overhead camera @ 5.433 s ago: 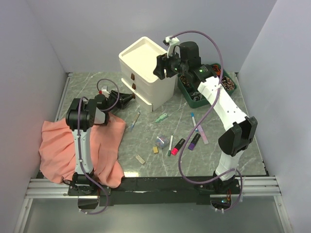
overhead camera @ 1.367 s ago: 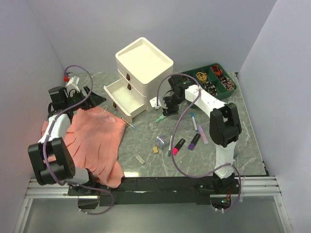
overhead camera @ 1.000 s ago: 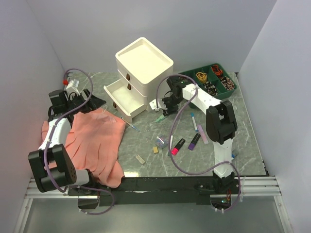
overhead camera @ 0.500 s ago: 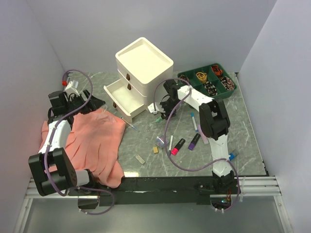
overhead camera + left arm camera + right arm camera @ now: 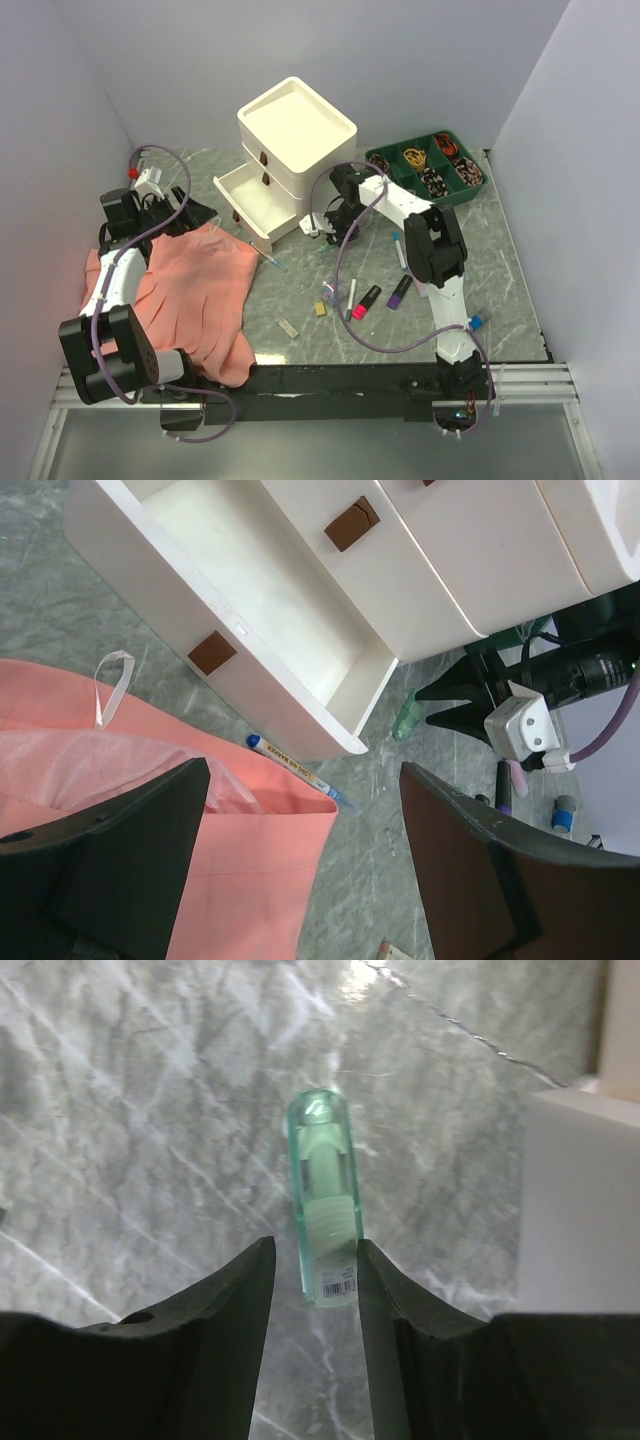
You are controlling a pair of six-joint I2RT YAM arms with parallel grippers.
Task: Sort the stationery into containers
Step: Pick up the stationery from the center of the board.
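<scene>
The cream cabinet [image 5: 297, 125] stands at the back, its lower drawer [image 5: 250, 610] pulled out and empty. A clear green tube [image 5: 325, 1190] lies on the marble just right of that drawer. My right gripper [image 5: 315, 1252] is low over it, open, with a finger on each side of its near end; the right finger touches it and a gap shows on the left. My left gripper [image 5: 303, 770] hangs wide open and empty over the cloth's edge, left of the drawer. A blue-capped pen [image 5: 290, 770] lies below the drawer front. Highlighters, pink [image 5: 367, 300] and purple [image 5: 400, 291], lie nearer.
A salmon-pink cloth [image 5: 190, 300] covers the near left. A green divided tray [image 5: 478, 185] of small items sits at the back right. A white pen [image 5: 351, 297], a blue-tipped pen [image 5: 399, 250], a small eraser [image 5: 289, 327] and tiny bits lie mid-table.
My right gripper has come down over the clear green tube, and its jaws have narrowed around it. The left arm has moved up and left.
</scene>
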